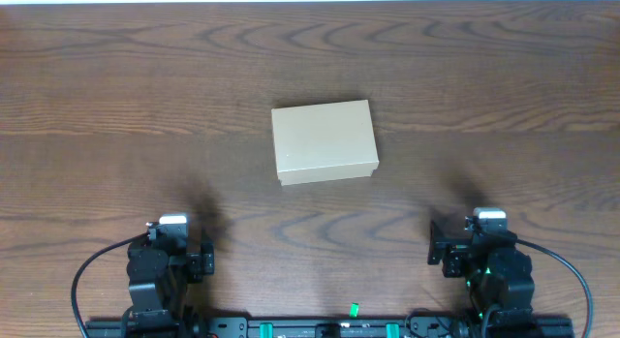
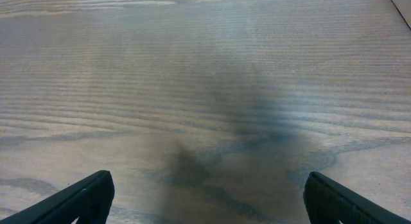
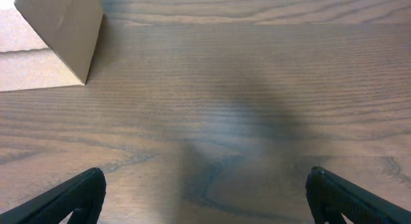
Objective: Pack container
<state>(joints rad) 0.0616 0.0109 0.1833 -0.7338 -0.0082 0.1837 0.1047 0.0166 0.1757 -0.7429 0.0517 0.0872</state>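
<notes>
Overhead: container (image 1: 324,140) sits about mid-table, roughly centred between the left and right edges and well apart from both arms. Lid flap is shut flat, so contents can't be seen. Plain tan cardboard, rectangular, sharp corners, smooth matte top. Long axis runs roughly parallel to the near edge, skewed slightly so its right end sits a bit closer to the far edge. Can't tell which side carries the hinge. Table (image 1: 116,96) is dark brown wood with strong wavy grain. Left arm (image 1: 160,275) and right arm (image 1: 499,275) are both parked at the near edge, one toward each near corner, black housings with cables looping off to the sides. Left wrist: left gripper (image 2: 209,198) is spread wide, dark fingertips (image 2: 87,198) at the bottom corners of the frame, nothing between them, only bare wood grain and a soft shadow ahead. Container just a sliver at upper right in this view. Right wrist: right gripper (image 3: 205,198) is likewise spread wide and holding nothing, fingertips (image 3: 77,195) low at either side. One corner of the container shows at upper left, with a vertical cardboard wall and a crisp edge, resting on the table, well ahead of the fingers and off to their left.
</notes>
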